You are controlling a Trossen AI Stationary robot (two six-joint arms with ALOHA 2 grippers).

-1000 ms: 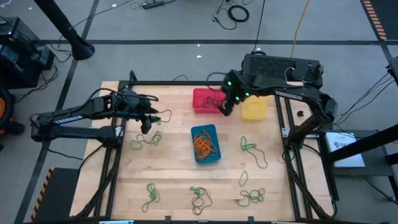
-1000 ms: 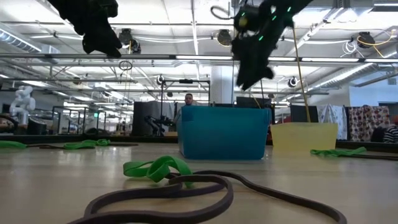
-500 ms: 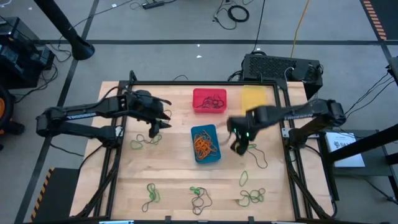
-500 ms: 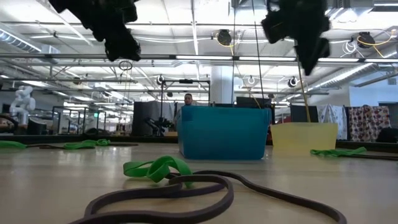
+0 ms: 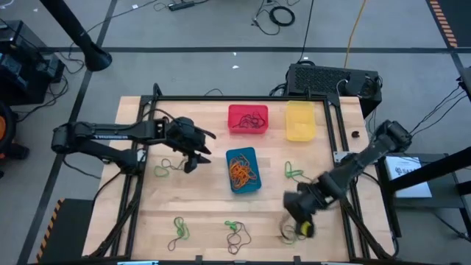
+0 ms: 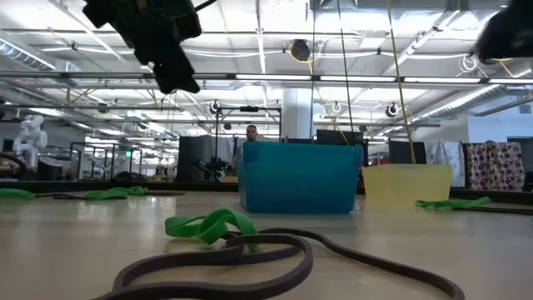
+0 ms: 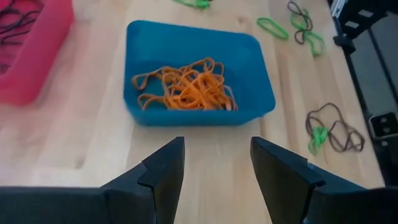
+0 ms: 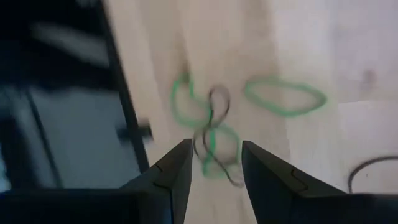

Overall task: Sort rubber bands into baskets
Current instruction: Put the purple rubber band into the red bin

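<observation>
Three baskets are being seen from above: the red basket (image 5: 248, 119) with dark bands, the yellow basket (image 5: 299, 120), and the blue basket (image 5: 243, 170) with orange rubber bands (image 5: 241, 171). The left gripper (image 5: 193, 155) is being held just left of the blue one; the right gripper (image 5: 294, 216) is being held over the green bands (image 5: 296, 233) near the front edge.

At table height, a green band (image 6: 211, 225) is lying on a dark band (image 6: 250, 254).

Past the left wrist, the fingers (image 7: 169, 168) are being held wide, empty.

Past the right wrist, the fingers (image 8: 180, 167) are being held apart over a green and dark tangle (image 8: 208, 135), gripping nothing.
</observation>
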